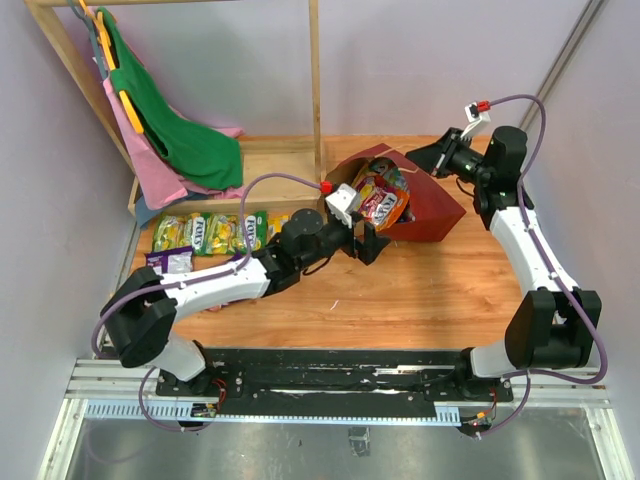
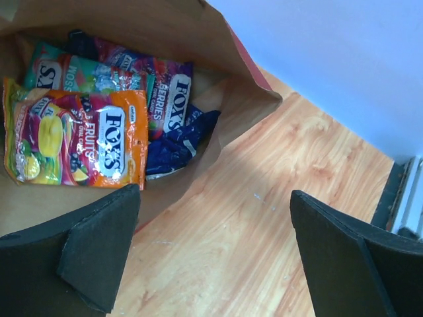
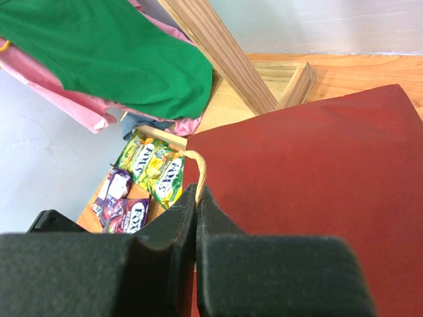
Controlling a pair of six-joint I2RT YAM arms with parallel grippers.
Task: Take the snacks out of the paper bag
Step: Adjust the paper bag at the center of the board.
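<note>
Standing by the arm bases, you first meet the left claw (image 2: 217, 247), its jaws spread wide apart and holding nothing, well above the worktop (image 1: 400, 290) just short of the mouth of the paper bag (image 1: 430, 212). The bag lies on its side, dark red outside with kraft lining showing, its mouth turned toward that claw. Nearest the opening lies an orange packet (image 2: 79, 142), with a green packet (image 2: 79, 72) and a berries packet (image 2: 168, 92) behind it and a blue chip bag (image 2: 178, 142) tucked beside them. Off to the left, a row of green-and-yellow packets (image 1: 210, 232) and a purple packet (image 1: 170, 261) lie out on the worktop. Farther back, the right claw (image 3: 197, 198) is pinched together on the bag's tan loop handle (image 3: 198, 168). Beyond stands the wooden rack (image 1: 316, 80) with its green cloth (image 1: 185, 135).

By my reckoning the job is part done and a fresh reach-in is in hand. The next move calls for sliding the open jaws into the mouth and straddling the orange packet's edge without catching the paper lip.
</note>
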